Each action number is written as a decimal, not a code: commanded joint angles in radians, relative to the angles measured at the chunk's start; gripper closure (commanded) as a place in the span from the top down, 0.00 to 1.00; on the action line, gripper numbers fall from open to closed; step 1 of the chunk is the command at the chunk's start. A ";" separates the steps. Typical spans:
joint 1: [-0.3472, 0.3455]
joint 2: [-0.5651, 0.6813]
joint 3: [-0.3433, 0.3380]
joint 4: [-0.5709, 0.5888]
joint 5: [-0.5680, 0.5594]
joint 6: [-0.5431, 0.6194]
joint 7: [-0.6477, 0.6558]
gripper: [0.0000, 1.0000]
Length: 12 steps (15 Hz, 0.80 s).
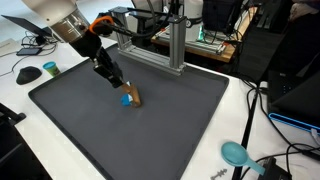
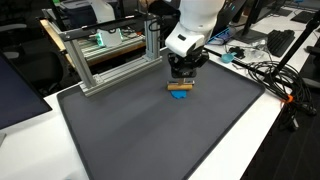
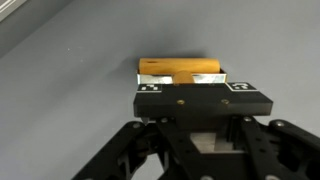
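My gripper [image 1: 119, 84] [image 2: 181, 78] holds a wooden roller [image 1: 135, 96] [image 2: 180, 88] above a dark grey mat [image 1: 180, 130] [image 2: 150, 130]. Its jaws are drawn in on the roller, which is lifted clear of the mat. A small blue piece of dough touches the roller on its near side. In the wrist view the wooden roller [image 3: 180, 68] shows just past the black body of the gripper [image 3: 195, 92]; the fingertips themselves are hidden, and the blue dough is out of sight.
An aluminium frame [image 1: 175, 45] [image 2: 110, 55] stands along the mat's far edge. On the white table around it lie a teal scoop-like thing [image 1: 235, 153], a dark mouse [image 1: 28, 74] and cables [image 2: 270, 75]. Monitors and desks crowd the background.
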<state>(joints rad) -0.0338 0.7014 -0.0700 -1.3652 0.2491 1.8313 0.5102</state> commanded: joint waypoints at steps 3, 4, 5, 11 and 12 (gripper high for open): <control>0.013 0.072 0.003 0.008 0.002 0.029 0.007 0.22; 0.015 0.070 -0.002 0.005 -0.001 0.040 0.016 0.22; 0.019 0.064 -0.008 -0.003 -0.005 0.066 0.027 0.22; 0.035 0.045 -0.034 -0.036 -0.025 0.176 0.103 0.22; 0.037 0.045 -0.034 -0.038 -0.028 0.179 0.109 0.22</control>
<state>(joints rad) -0.0268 0.6987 -0.0809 -1.3724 0.2485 1.8583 0.5856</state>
